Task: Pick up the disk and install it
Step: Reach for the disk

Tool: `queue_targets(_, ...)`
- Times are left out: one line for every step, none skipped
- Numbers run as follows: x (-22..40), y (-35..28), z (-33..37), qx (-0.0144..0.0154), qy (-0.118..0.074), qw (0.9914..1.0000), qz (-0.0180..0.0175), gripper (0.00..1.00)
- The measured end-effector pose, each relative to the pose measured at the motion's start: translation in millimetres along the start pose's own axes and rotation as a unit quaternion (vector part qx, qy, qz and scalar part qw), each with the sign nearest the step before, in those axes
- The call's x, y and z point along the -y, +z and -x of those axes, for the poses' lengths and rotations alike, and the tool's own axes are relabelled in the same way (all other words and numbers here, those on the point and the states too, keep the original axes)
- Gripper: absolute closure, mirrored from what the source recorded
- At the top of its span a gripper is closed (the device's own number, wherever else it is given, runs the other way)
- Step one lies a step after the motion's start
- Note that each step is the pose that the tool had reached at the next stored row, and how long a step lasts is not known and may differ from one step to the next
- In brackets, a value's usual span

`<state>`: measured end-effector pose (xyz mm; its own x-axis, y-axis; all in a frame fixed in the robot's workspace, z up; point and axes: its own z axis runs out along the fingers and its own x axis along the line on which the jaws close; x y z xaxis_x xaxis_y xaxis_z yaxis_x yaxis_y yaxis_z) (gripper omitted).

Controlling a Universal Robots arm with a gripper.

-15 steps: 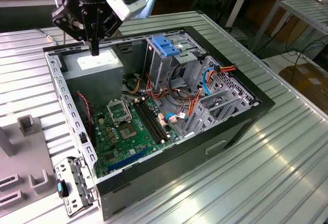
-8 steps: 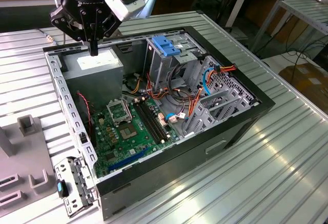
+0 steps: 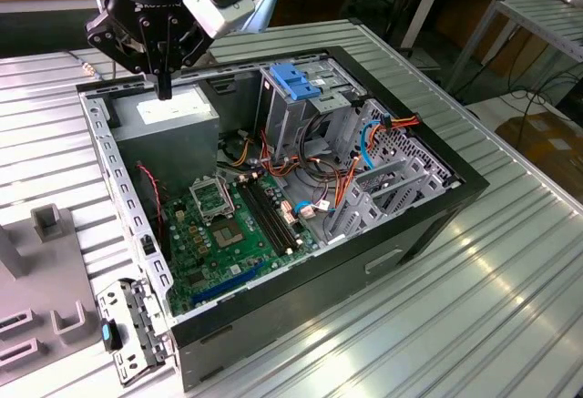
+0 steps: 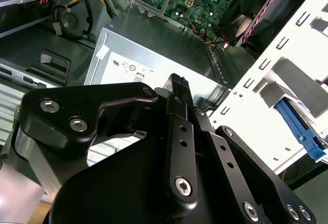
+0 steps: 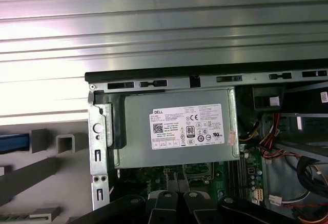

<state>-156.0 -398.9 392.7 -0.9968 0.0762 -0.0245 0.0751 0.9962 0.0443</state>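
Observation:
My gripper [image 3: 164, 86] hangs over the far corner of the open computer case [image 3: 428, 225], just above the grey power-supply box [image 3: 173, 117]. Its black fingers [image 4: 178, 83] are pressed together with nothing between them. Both wrist views show the white sticker on the power-supply box [image 5: 187, 127] directly under the gripper. A strip of bright blue [image 5: 13, 143] lies outside the case by the grey fixture [image 5: 64, 143]. The same blue edge [image 4: 302, 129] shows past the case's white metal rail. It looks like a rail of the disk, with the rest of the disk hidden.
Inside the case lie the green motherboard [image 3: 228, 225], bundles of cables [image 3: 314, 166] and a metal drive cage with a blue latch piece [image 3: 296, 81] on top. Grey fixture blocks [image 3: 46, 225] stand at the exterior view's left on the ribbed metal table [image 3: 492, 289].

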Motion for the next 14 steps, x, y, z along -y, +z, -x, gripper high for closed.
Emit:
queue_targets(0.0,0.0,-0.2,0.0,0.0,1.0,0.0,0.89)
queue_targets(0.0,0.0,-0.5,0.0,0.0,1.0,0.0,0.89)
queue_targets(0.1,0.0,-0.7,0.0,0.0,1.0,0.0,0.89)
queue_targets(0.1,0.0,-1.0,0.0,0.0,1.0,0.0,0.89)
queue_targets(0.1,0.0,-1.5,0.0,0.0,1.0,0.0,0.89)
queue_targets(0.1,-0.1,-1.9,0.0,0.0,1.0,0.0,0.89)
queue_targets(0.2,0.0,-2.1,0.0,0.0,1.0,0.0,0.89)
queue_targets(0.2,0.0,-2.5,0.0,0.0,1.0,0.0,0.89)
queue_targets(0.2,0.0,-2.7,0.0,0.0,1.0,0.0,0.89)
queue_targets(0.2,-0.1,-2.9,0.0,0.0,1.0,0.0,0.89)
queue_targets(0.2,-0.1,-3.1,0.0,0.0,1.0,0.0,0.89)
queue_targets(0.3,-0.1,-3.3,0.0,0.0,1.0,0.0,0.89)
queue_targets(0.3,-0.1,-3.7,0.0,0.0,1.0,0.0,0.89)
queue_targets(0.3,-0.1,-4.1,0.0,0.0,1.0,0.0,0.89)
